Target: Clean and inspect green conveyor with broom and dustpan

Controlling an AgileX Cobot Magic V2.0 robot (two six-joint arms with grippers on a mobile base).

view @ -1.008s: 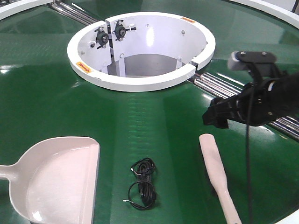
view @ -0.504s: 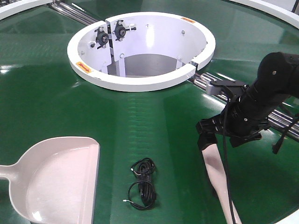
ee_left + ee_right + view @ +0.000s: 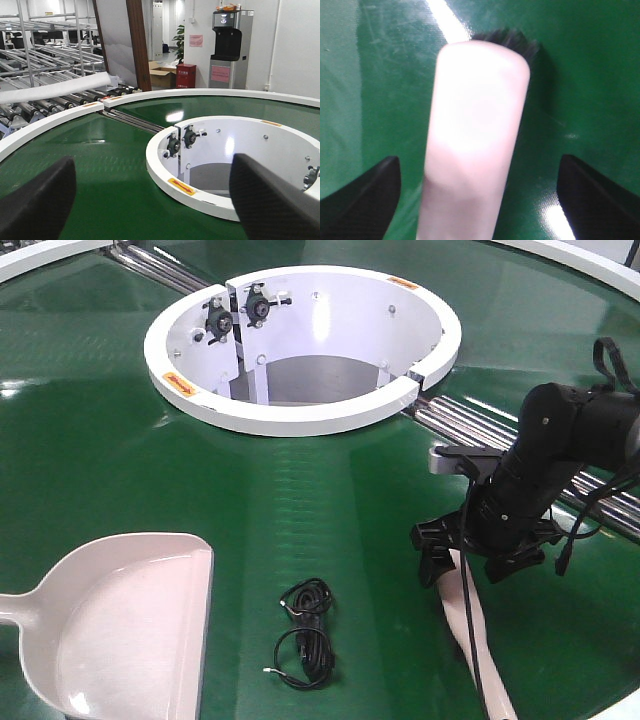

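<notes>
R hand [image 3: 470, 558] open, straddling broom [image 3: 472, 620] paddle; I'd centre, go lower, close evenly so it won't skid.

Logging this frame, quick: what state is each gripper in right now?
Left gripper: open, holding nothing.
Right gripper: open, one finger on each side of the broom, not closed on it.

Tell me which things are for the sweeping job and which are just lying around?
For the job: green conveyor, broom, dustpan.
Just lying around: black cord (maybe litter to sweep), white ring, water dispenser, cardboard box, red box.
</notes>
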